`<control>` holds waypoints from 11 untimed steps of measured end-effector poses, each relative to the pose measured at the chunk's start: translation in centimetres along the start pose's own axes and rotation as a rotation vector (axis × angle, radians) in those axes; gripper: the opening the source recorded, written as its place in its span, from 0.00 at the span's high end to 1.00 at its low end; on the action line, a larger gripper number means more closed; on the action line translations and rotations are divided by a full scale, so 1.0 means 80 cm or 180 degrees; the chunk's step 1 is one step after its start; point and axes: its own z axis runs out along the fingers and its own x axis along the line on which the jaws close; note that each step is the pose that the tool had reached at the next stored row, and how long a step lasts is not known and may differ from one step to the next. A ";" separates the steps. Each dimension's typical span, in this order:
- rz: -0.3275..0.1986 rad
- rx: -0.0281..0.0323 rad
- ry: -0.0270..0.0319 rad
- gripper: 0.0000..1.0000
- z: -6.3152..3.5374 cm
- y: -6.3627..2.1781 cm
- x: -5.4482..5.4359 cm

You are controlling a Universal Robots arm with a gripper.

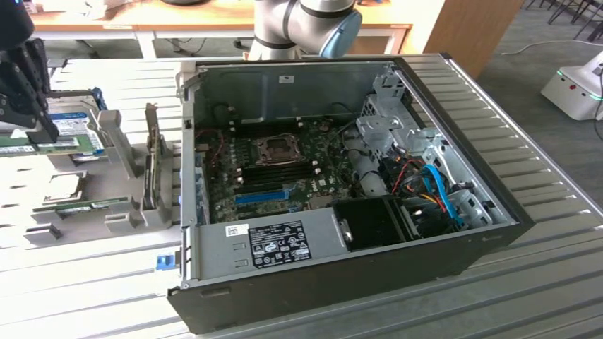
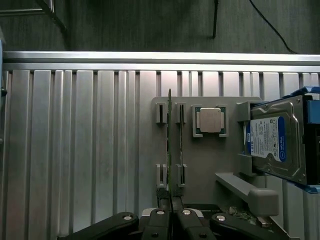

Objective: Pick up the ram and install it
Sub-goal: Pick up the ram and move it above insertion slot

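We had the gripper (image 2: 171,216) clamped on the ram's (image 2: 169,145) middle, edge-on above the tray (image 2: 210,165), whose upright slots (image 2: 160,114) we judged stood it ready for pinching.

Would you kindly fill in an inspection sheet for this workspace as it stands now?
Surface: ribbed metal table carrying an open computer case and a grey parts fixture.
Job's things: the ram edge-on in the grip; a second stick sits in the fixture.
Clutter: hard drive and processor on the fixture.
Grippers: gripper shut on the ram.
Cables: blue and orange leads inside the case.
Surroundings: wooden furniture; white machine.
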 end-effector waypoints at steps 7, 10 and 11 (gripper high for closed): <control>0.0000 0.0000 0.0000 0.89 -0.016 0.001 0.000; 0.0000 -0.0001 0.0000 0.89 -0.022 0.001 0.000; 0.0000 -0.0001 0.0000 0.89 -0.024 0.001 -0.001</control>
